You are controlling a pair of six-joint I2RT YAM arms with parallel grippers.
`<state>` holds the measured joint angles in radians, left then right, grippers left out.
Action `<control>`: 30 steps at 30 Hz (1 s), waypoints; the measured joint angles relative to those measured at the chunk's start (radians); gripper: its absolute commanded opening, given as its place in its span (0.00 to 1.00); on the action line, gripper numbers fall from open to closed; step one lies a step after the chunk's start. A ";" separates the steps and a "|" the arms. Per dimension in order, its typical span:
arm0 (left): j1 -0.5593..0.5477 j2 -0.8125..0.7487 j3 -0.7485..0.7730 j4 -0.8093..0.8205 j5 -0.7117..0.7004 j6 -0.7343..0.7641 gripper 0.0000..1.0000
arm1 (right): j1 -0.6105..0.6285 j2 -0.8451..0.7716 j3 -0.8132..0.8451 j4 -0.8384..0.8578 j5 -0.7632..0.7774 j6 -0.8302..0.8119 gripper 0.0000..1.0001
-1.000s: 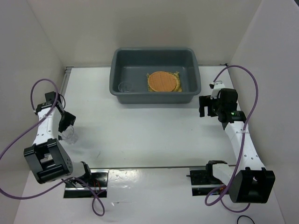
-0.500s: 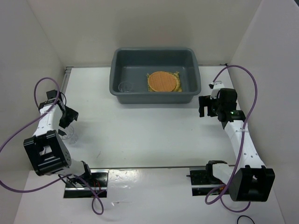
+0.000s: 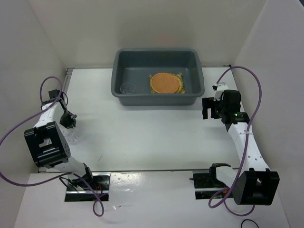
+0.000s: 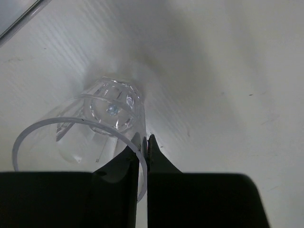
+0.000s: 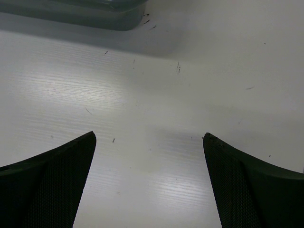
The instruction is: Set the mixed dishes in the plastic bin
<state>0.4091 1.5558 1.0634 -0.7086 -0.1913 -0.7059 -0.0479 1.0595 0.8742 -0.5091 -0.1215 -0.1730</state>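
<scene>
A clear glass cup (image 4: 110, 110) stands on the white table at the left, faint in the top view (image 3: 72, 136). My left gripper (image 4: 146, 138) is shut on its rim, one finger inside the cup and one outside; from above it shows as (image 3: 70, 120). The grey-blue plastic bin (image 3: 118, 61) stands at the back centre. It holds an orange-brown disc (image 3: 165, 82) lying on a yellow mat (image 3: 181, 76), and a second clear cup (image 3: 127, 88). My right gripper (image 3: 206, 109) hovers open right of the bin, over bare table (image 5: 148, 136).
White walls close in the table on the left, back and right. A corner of the bin (image 5: 90, 18) shows at the top of the right wrist view. Purple cables loop beside both arms.
My left gripper has closed on the cup's rim after standing open. The left arm's elbow has swung back and to the left. The right arm has not moved.
</scene>
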 measured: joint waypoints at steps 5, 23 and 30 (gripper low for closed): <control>0.001 0.033 0.119 -0.008 0.049 -0.037 0.00 | 0.000 0.000 0.000 0.000 0.000 0.000 0.98; -0.159 0.331 0.952 0.354 0.509 -0.187 0.01 | 0.000 -0.023 0.000 0.000 0.000 0.000 0.98; -0.428 0.832 1.665 0.074 0.576 0.162 0.06 | 0.000 -0.029 -0.007 0.001 0.004 -0.008 0.98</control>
<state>-0.0193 2.3878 2.7281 -0.6350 0.3843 -0.5442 -0.0475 1.0306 0.8669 -0.5079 -0.1173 -0.1814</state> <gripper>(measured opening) 0.068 0.975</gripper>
